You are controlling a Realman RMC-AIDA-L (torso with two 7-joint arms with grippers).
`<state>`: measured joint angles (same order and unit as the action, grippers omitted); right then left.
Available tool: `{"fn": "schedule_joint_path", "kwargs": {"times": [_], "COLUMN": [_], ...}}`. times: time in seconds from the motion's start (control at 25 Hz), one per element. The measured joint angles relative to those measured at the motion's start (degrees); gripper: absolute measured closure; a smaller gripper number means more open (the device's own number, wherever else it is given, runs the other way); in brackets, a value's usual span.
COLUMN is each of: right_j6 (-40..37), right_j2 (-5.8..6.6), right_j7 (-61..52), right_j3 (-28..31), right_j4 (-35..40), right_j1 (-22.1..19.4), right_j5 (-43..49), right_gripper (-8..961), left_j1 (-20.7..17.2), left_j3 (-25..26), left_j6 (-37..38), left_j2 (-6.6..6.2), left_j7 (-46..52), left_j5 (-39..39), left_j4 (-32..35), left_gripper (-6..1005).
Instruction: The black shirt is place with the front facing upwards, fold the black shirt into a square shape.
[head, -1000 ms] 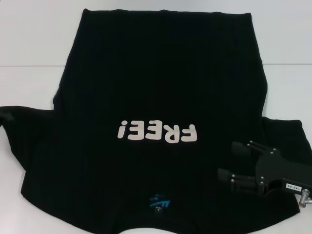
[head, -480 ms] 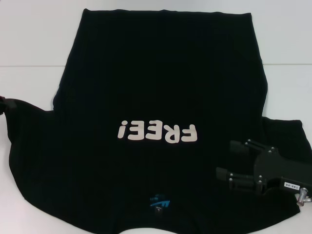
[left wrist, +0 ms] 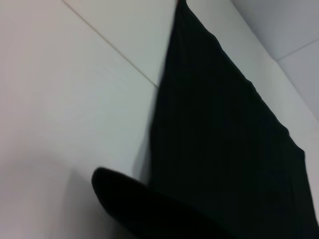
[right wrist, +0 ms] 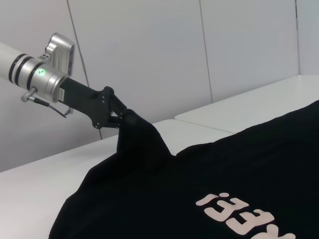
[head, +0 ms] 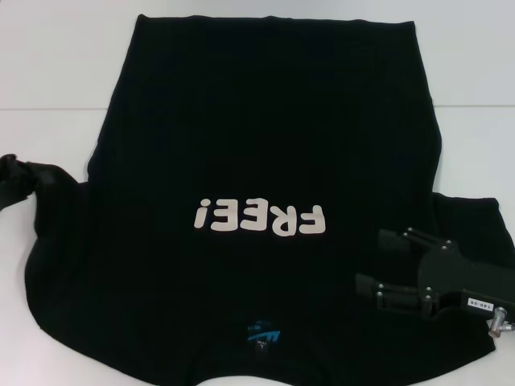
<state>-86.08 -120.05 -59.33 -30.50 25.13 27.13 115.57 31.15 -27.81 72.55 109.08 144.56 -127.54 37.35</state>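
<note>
Head view: black shirt (head: 265,193) spread front-up over most of the white tabletop (head: 48,72), hem toward the far edge, neck label toward the near edge, "FREE!" print (head: 259,219) near the middle. Soft, light, limp cloth by the look of it; likely to sag and drag rather than keep a shape, so best taken by a pinch at a sleeve end or a hem corner, not in the middle. Right gripper (head: 386,265) resting over the right sleeve area near the tabletop's right edge, fingers apart, nothing between them. Left sleeve bunched and raised toward the left edge, left gripper (head: 10,178) barely visible there. Compared with half a second ago, left sleeve pulled higher and more inward, with more bare table showing under it; right gripper almost in the same place. Left wrist view: only the shirt's side (left wrist: 224,149) lying on the white top, plus a dark blurred fold of cloth close to the camera; no fingers visible. Right wrist view: left gripper (right wrist: 119,118) seen from across the table, clamped on the sleeve tip, cloth hanging from it in a peak above the tabletop, print visible in the near part of the shirt.
</note>
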Motion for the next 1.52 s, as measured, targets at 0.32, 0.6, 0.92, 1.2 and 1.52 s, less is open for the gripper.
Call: {"fn": "schedule_joint_path", "kwargs": {"times": [0.32, 0.6, 0.92, 1.2, 1.52], "right_j6": [0.03, 0.23, 0.18, 0.12, 0.05], "right_j2": [0.00, 0.00, 0.00, 0.00, 0.08], "right_j7": [0.07, 0.48, 0.49, 0.52, 0.15], "right_j3": [0.00, 0.00, 0.00, 0.01, 0.64], "right_j4": [-0.52, -0.87, -0.87, -0.87, -0.88], "right_j1": [0.02, 0.02, -0.28, -0.35, -0.61], "right_j5": [0.00, 0.00, 0.00, 0.00, -1.57], "right_gripper": [31, 32, 33, 34, 35], "left_j1": [1.48, 1.06, 0.08, -0.23, -3.20], "left_j3": [-0.08, 0.38, 0.45, 0.41, 0.99], "left_j6": [1.45, 2.25, 3.06, 3.97, 5.22], "left_j2": [3.18, 4.71, 4.93, 5.65, 5.31], "left_j7": [0.27, -1.10, -3.48, -8.33, -17.97], "left_j5": [0.18, 4.19, 10.36, 11.47, 13.25], "left_j4": [-1.14, -3.27, -7.84, -9.25, -8.34], "left_gripper": [959, 958, 513, 357, 357]}}
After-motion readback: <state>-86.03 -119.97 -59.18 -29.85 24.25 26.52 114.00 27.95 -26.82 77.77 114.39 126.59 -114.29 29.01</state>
